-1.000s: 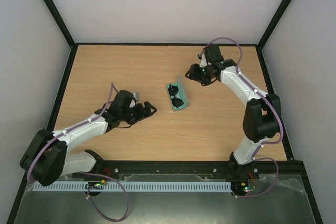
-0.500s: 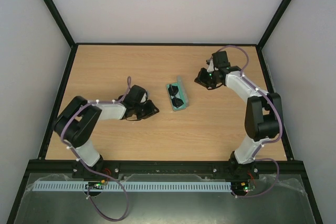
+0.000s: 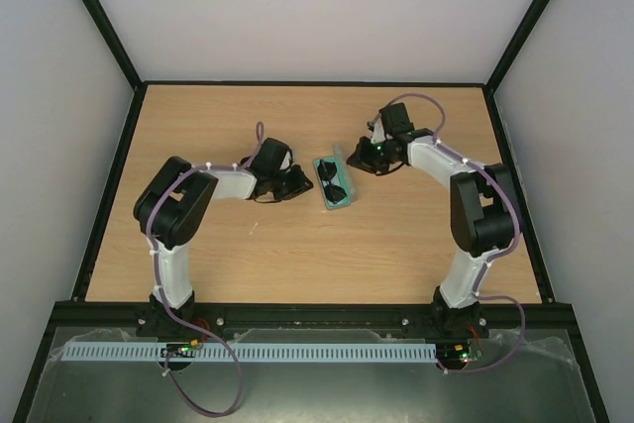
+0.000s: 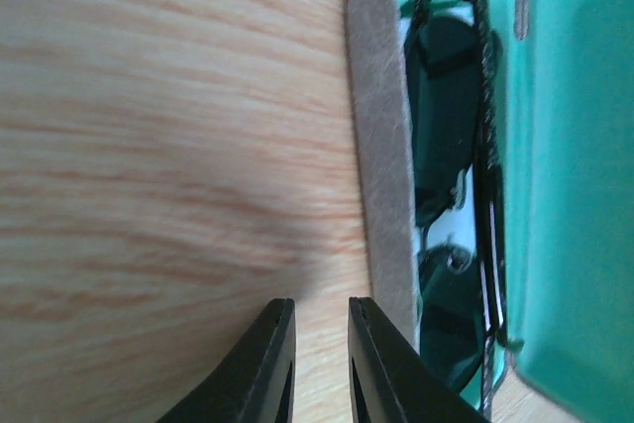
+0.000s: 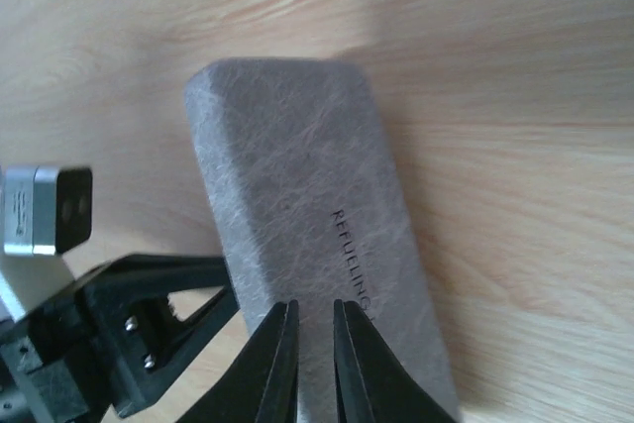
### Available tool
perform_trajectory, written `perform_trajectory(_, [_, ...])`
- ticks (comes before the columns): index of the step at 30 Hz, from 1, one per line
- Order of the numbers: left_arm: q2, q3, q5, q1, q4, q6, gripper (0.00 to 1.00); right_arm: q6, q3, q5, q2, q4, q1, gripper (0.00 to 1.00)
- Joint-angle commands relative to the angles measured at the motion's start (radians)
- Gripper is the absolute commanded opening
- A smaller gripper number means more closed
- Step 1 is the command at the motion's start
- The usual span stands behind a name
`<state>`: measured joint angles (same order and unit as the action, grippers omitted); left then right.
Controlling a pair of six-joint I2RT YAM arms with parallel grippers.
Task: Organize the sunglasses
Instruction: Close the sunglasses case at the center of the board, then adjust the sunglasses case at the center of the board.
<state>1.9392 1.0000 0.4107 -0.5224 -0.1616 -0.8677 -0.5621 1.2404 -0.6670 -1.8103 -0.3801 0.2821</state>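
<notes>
Inside the grey, felt-textured rectangular case [image 4: 381, 146] with smooth green lining lay the black sunglasses [image 4: 451, 195], their lenses dark and rounded. On the wood-grain desk [image 4: 149, 146], the left claw [image 4: 319, 309] sat nearly clenched and empty beside the case's rim. The right claw [image 5: 313, 309], likewise pinched on nothing, hovered over the fibrous lid [image 5: 297, 195].

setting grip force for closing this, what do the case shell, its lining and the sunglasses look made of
The case shell looks like grey matte felt or pressed textile over a stiff body: fine fibrous streaks, printed lettering. The lining is smooth, even teal-green, maybe plastic or fine flocking; blur leaves it open. The sunglasses look like black plastic, with thin arms and dark, slightly glossy lenses.
</notes>
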Motion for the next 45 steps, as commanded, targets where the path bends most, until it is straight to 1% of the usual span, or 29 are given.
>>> perform_trajectory(1, [0.084,0.038,-0.004,-0.001,0.062,0.027,0.16,0.004,0.004,-0.021,-0.010,0.028,0.060,0.12])
perform_trajectory(11, [0.154,0.109,0.002,-0.023,0.079,0.038,0.13,0.007,-0.016,0.004,-0.024,0.031,0.129,0.12])
perform_trajectory(22, [0.138,0.080,0.010,-0.031,0.052,0.026,0.10,0.025,-0.012,0.064,-0.105,0.014,0.181,0.11])
perform_trajectory(26, [0.089,0.043,-0.003,-0.026,0.054,0.027,0.10,0.039,-0.008,0.099,-0.100,-0.011,0.181,0.11])
perform_trajectory(30, [-0.006,-0.022,-0.029,0.002,0.069,0.034,0.16,0.031,-0.016,0.138,-0.035,-0.019,0.180,0.11])
perform_trajectory(33, [-0.090,-0.055,-0.047,0.035,0.122,0.057,0.26,0.028,-0.022,0.221,0.027,-0.049,0.175,0.13])
perform_trajectory(36, [-0.186,-0.087,-0.070,0.054,0.181,0.084,0.37,0.019,-0.058,0.293,0.078,-0.064,0.144,0.15])
perform_trajectory(38, [-0.266,-0.113,-0.086,0.059,0.214,0.099,0.40,0.010,-0.091,0.347,0.101,-0.059,0.112,0.16])
perform_trajectory(41, [-0.363,-0.144,-0.100,0.061,0.268,0.119,0.48,0.003,-0.112,0.372,0.084,-0.052,0.066,0.17])
perform_trajectory(45, [-0.484,-0.189,-0.092,0.061,0.329,0.137,0.60,-0.002,-0.066,0.395,0.002,-0.054,0.051,0.17])
